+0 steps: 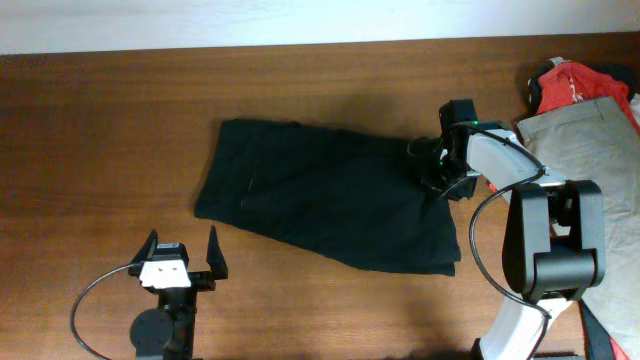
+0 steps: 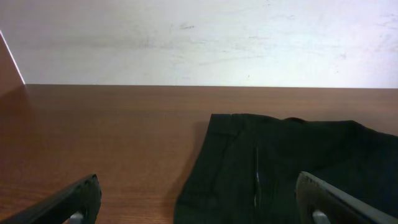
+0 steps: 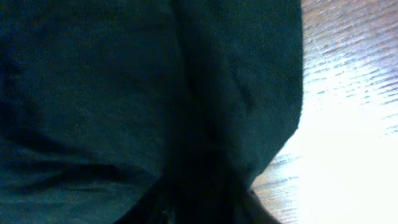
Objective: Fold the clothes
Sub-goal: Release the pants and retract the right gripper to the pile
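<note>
The black garment (image 1: 320,195) lies spread flat across the middle of the wooden table (image 1: 100,130). My right gripper (image 1: 435,168) is down on its upper right edge. In the right wrist view black fabric (image 3: 124,93) fills the frame and bunches into the jaws, so the gripper looks shut on it. My left gripper (image 1: 182,255) is open and empty near the front edge, just below the garment's left end. In the left wrist view the garment (image 2: 280,162) lies ahead between the spread fingers (image 2: 199,208).
Khaki-grey trousers (image 1: 590,140) and a red garment (image 1: 575,80) are piled at the table's far right, behind the right arm. A white wall (image 2: 199,37) runs along the back edge of the table.
</note>
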Motion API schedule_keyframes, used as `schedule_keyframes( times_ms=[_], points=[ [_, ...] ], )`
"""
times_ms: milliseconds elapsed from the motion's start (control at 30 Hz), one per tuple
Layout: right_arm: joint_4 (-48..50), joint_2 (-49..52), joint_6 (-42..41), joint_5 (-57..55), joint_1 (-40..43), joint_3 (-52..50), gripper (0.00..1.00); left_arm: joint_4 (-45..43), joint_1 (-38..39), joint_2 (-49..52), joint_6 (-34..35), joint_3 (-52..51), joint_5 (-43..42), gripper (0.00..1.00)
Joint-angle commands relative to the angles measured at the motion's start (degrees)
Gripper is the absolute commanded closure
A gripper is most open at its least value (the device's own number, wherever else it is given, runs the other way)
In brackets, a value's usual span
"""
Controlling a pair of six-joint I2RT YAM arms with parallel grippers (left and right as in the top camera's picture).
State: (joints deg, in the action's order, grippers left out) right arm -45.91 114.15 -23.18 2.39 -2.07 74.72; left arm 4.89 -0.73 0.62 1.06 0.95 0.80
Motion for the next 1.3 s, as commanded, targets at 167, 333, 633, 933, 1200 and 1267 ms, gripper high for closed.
schedule_keyframes(
  times_ms=[167,333,633,933,1200,1267],
  points=[
    [12.63,0.02,-0.17,-3.34,-0.11,-0.52,0.88,-0.13,-0.17,-0.26,-0.72,-0.42,-0.46,0.01],
    [10.23,0.0,0.5,-7.34,-0.09,1.86,0.16,-0.11,-0.17,-0.26,-0.72,-0.42,-0.46,0.01],
    [-8.35,0.0,0.46,-16.74,3.21,28.87,0.01,-0.11,-0.17,-0.26,-0.72,-0.42,-0.46,0.01],
    [-7.23,0.02,0.44,-23.85,15.8,29.66,0.01,-0.11,-0.17,-0.26,-0.72,-0.42,-0.46,0.01],
    [-7.23,0.02,0.44,-23.85,16.76,29.66,0.01,-4.85,-0.17,-0.26,6.23,-0.42,-24.94,0.01],
    [-7.23,0.02,0.44,-23.85,16.76,29.66,0.01,-8.87,-0.17,-0.26,6.21,-0.42,-32.48,0.01]
  ],
)
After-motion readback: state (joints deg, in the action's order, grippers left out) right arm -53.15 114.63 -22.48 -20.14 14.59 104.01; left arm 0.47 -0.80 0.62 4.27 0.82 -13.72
